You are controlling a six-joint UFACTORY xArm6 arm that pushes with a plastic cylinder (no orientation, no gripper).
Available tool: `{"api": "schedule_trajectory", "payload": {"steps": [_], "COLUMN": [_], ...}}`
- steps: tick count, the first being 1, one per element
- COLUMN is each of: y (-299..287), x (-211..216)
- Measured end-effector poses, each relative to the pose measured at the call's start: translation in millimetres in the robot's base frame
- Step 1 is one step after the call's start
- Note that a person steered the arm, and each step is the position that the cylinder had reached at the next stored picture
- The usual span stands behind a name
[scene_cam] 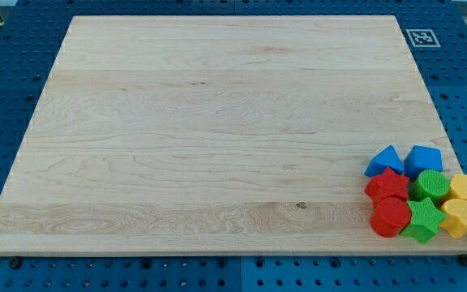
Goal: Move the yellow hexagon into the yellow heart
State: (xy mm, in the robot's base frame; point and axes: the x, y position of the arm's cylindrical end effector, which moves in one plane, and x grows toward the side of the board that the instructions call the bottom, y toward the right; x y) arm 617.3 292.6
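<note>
Blocks crowd the desk (217,122) at about four o'clock, packed against its edge. Two yellow pieces sit at the cluster's outer side: one (465,187) above, one (459,217) below, touching or nearly so. Which is the yellow hexagon and which the yellow heart I cannot tell. Beside them lie a green round block (432,186), a green star (422,221), a red star (386,185), a red round block (391,216) and two blue blocks (385,161) (423,159). My tip does not show, and this arm carries no claw. The risk, I judge: a push here could tip a yellow piece off the edge or drag neighbours along.
</note>
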Motion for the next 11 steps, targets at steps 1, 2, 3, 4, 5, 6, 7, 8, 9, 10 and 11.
{"api": "schedule_trajectory", "payload": {"steps": [1, 2, 3, 4, 5, 6, 7, 8, 9, 10, 11], "y": [-35, -69, -73, -72, -50, -13, 24, 29, -14, -26, -22], "x": [-9, -38, -55, -33, -14, -14, -15, -38, -63, -75, -69]}}
